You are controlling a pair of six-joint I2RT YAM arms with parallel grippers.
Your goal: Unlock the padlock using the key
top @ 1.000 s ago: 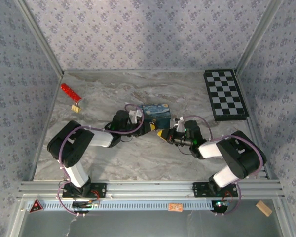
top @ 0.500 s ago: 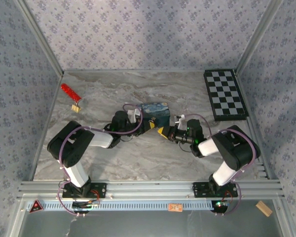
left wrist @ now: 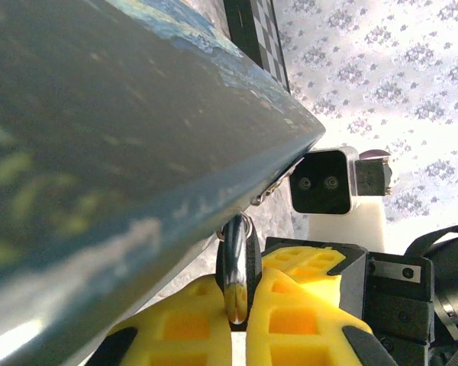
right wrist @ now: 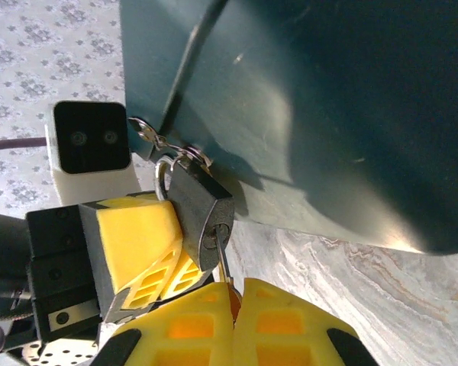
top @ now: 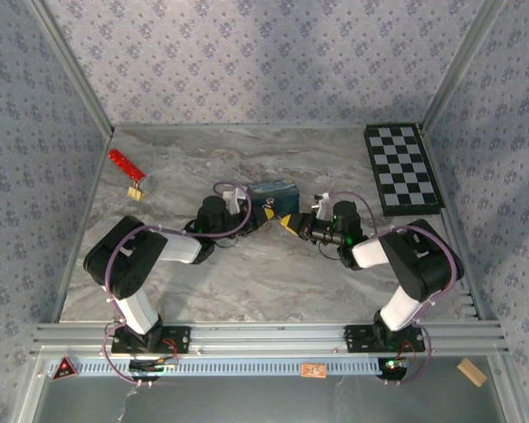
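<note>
Since a second ago the blue box (top: 275, 189) has shifted a little toward the far side of the tabletop (top: 247, 273) and shows a narrower face to the overhead camera. The right jaws have followed it, sitting farther from the arm bases, and the right arm's elbow is drawn in.

Both sets of jaws meet just in front of the box, near the middle of the tabletop. The padlock (right wrist: 202, 213) hangs there at the box's lower corner, its thin silver shackle passed through a small metal hasp (right wrist: 175, 152) on the box.

The left jaws are clenched on the padlock's shackle, their yellow fingers (right wrist: 141, 236) pressing its sides. From the left wrist the padlock (left wrist: 237, 267) appears edge-on just beyond those fingers (left wrist: 175, 328).

The right jaws are clenched on the key (right wrist: 224, 267), yellow fingers (right wrist: 282, 320) pressed together, and its thin blade reaches up to the keyhole end of the padlock.

A chessboard (top: 403, 167) lies at the far right corner. A red strip (top: 123, 163) with a small gold piece (top: 137, 191) lies at the far left, well apart from the box.
</note>
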